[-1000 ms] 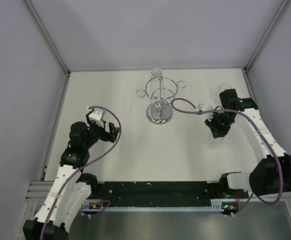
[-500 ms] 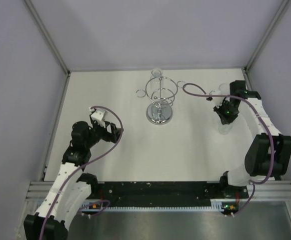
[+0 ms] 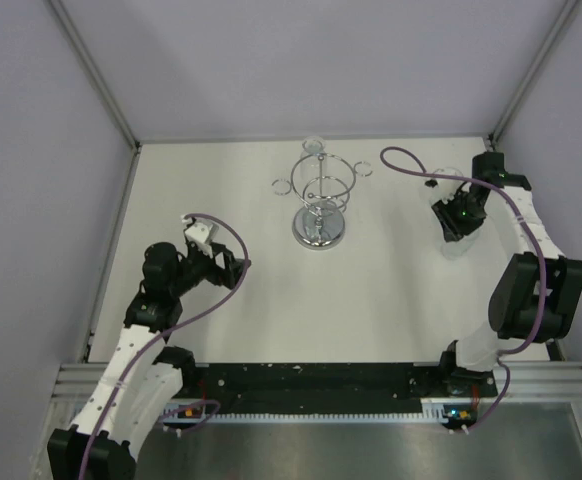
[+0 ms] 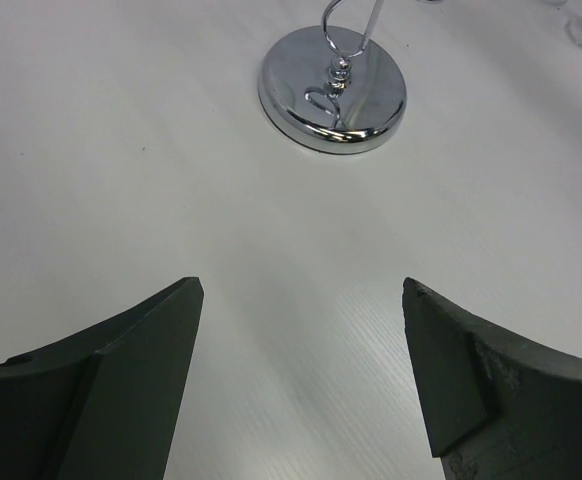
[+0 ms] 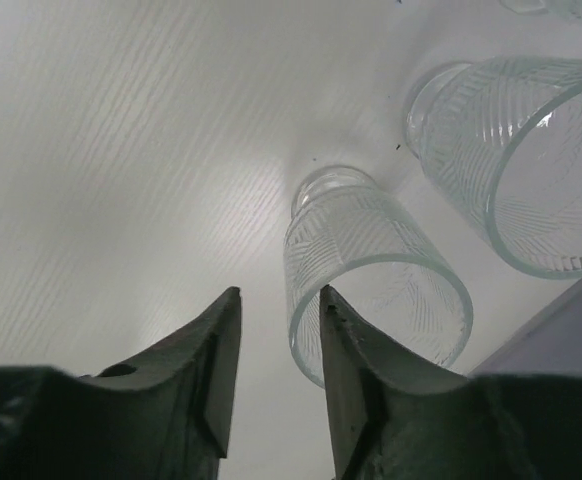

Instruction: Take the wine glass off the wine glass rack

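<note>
Your right tool [image 5: 276, 350] is nearly closed on nothing, two glasses [image 5: 371, 270] just ahead; the left tool [image 4: 301, 380] hangs open. The rack [image 3: 318, 195] stands well off left: approach its arms slowly, fingers spread.

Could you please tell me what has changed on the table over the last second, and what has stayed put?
The right gripper swung from mid-table toward the far right corner, its arm folding back against the right wall. The left gripper barely shifted, open as before. The wine glass rack stayed in place, its far glass unmoved.
</note>
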